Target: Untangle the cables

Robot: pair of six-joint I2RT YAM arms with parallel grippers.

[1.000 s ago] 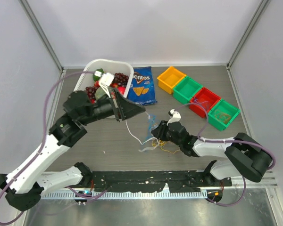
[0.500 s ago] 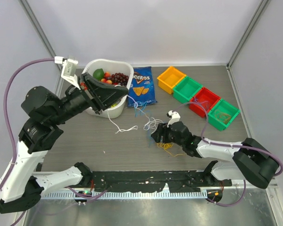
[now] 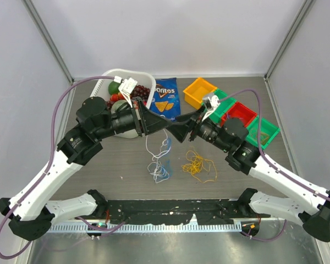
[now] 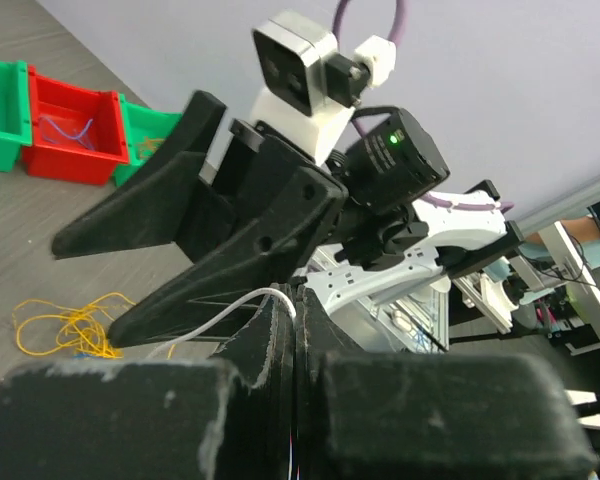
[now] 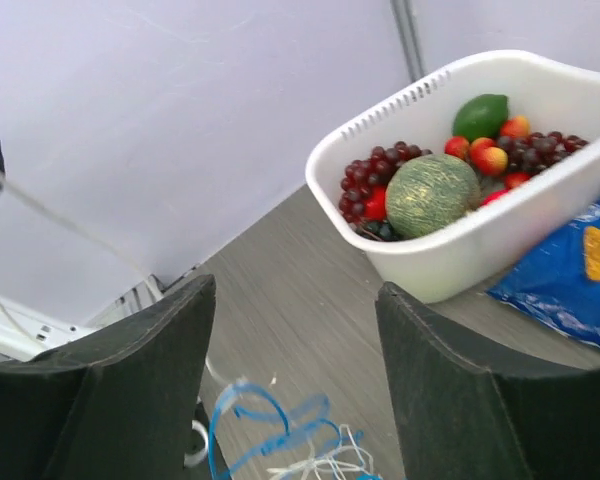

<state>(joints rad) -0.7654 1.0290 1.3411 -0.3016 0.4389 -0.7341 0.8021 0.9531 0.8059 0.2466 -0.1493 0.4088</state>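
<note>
While the left gripper is clamping one white cable between closed fingers, that strand is hanging down to one white-and-blue tangle on the table. One yellow cable is lying just beside the tangle. The right gripper is gaping, grasping nothing. Four bins are sitting behind.

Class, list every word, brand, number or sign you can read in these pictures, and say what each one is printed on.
"Doritos": the brand name near the top of the blue chip bag, which lies between the white basket and the orange bin.
Smaller print lower on that bag: too small to read.
Nothing else in any view carries readable text.
</note>
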